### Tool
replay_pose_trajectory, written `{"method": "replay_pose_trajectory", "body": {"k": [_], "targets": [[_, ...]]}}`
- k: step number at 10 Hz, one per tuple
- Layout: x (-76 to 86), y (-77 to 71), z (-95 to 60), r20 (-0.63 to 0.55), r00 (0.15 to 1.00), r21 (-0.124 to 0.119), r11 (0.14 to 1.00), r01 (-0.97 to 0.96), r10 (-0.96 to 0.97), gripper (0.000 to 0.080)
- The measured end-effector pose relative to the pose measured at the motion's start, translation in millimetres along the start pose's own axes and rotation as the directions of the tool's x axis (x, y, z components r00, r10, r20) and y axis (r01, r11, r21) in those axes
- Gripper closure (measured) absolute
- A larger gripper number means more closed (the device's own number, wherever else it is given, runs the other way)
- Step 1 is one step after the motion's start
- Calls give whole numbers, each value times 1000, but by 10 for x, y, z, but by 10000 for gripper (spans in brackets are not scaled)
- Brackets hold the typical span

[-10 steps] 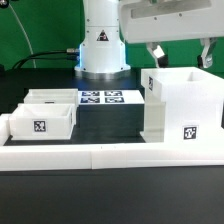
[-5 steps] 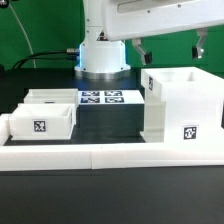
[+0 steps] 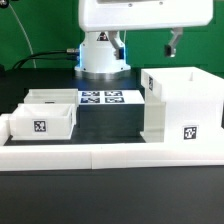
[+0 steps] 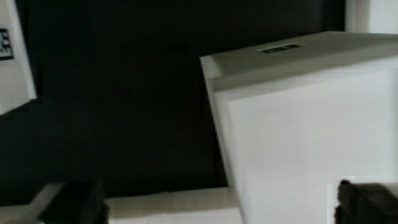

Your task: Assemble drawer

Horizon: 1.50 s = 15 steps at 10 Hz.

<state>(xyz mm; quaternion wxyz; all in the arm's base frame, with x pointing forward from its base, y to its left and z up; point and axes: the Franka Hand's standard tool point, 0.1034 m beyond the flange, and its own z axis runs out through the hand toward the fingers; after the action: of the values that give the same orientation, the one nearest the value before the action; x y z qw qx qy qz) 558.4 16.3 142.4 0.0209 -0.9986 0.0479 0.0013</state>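
Note:
The tall white box case (image 3: 181, 104) stands on the exterior view's right, with a tag on its front lower corner. Two shallow white trays (image 3: 40, 119) (image 3: 51, 97) sit on the left, the nearer one tagged. My gripper (image 3: 146, 50) hangs open and empty above and behind the case's left edge, touching nothing. In the wrist view the case (image 4: 302, 120) fills one side, with the gripper (image 4: 224, 205) wide open over its edge. One dark fingertip (image 4: 79, 200) shows on each side. A white edge with a tag (image 4: 13, 60) shows at the far side.
The marker board (image 3: 100, 98) lies flat between the trays and the case. A long low white border rail (image 3: 110, 156) runs along the front. The robot base (image 3: 102, 55) stands behind the marker board. The table is black.
My gripper has moved steadily toward the exterior view's left, from above the case's right half to over its left edge. The drawer parts have not moved.

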Motion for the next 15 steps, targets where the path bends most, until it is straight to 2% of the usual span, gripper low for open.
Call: {"method": "replay_pose_trajectory", "body": {"k": [2, 3, 8, 9, 10, 12, 13, 15], "targets": [[-130, 442, 50, -14, 1000, -17, 1000, -18, 18, 150], [-157, 555, 87, -8, 1000, -16, 999, -28, 28, 150], [-154, 506, 89, -8, 1000, -14, 1000, -20, 20, 150], [-120, 503, 78, 14, 1000, 0, 1000, -7, 7, 150], [-78, 589, 122, 3, 1000, 5, 1000, 21, -21, 150], [-153, 776, 304, 4, 999, -2, 999, 41, -41, 150], [-161, 812, 381, 5, 999, 0, 999, 45, -45, 150], [-171, 880, 537, -10, 999, -12, 999, 52, -52, 150]]}}
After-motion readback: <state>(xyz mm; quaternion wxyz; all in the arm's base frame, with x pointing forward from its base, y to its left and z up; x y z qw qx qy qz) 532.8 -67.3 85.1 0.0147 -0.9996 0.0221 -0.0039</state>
